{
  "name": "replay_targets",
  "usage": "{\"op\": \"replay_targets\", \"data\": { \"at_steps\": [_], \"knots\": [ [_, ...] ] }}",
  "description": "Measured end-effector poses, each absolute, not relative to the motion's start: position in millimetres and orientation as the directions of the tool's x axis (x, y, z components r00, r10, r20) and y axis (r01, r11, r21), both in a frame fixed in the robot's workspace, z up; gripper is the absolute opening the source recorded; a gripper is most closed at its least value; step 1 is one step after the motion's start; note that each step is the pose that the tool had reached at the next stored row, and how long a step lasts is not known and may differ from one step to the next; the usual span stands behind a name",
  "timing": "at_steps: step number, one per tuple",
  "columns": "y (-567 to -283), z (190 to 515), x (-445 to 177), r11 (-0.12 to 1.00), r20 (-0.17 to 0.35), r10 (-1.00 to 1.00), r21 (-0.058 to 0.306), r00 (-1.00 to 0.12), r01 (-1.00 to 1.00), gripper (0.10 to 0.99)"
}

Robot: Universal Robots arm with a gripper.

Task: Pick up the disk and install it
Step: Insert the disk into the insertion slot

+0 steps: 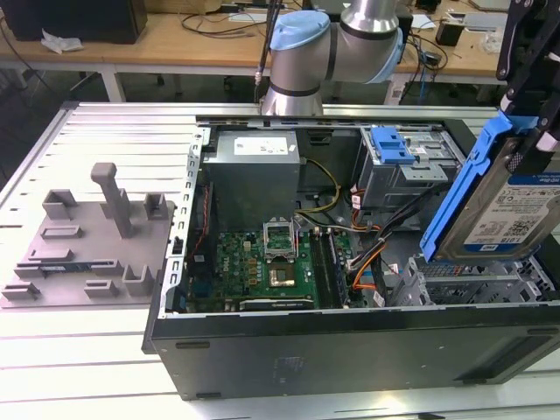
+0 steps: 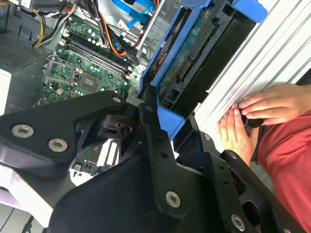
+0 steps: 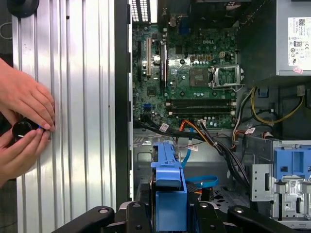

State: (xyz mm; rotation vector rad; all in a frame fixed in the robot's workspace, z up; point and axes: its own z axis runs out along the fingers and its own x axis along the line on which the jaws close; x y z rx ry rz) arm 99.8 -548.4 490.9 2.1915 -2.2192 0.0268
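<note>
The disk is a silver drive with a white-and-blue label in a bright blue frame. It hangs tilted on edge above the open computer case, over the metal bay at the exterior view's right. My black gripper comes down from above and is half open around the disk's upper end. In both wrist views the blue frame sits between my fingers, with the motherboard beyond it.
A grey power supply box fills the case's back corner. Beside it, a drive cage carries a blue latch. Loose cables cross the case. A person's hands rest on the ribbed table beside the case. A grey fixture lies at the exterior view's left.
</note>
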Motion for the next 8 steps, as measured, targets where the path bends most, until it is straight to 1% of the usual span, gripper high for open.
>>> {"op": "replay_targets", "data": {
  "at_steps": [8],
  "knots": [
    [-545.1, 490.7, 99.9, 0.012, 0.026, -1.000, 0.004, -0.012, -1.000, 0.365]
  ]
}}
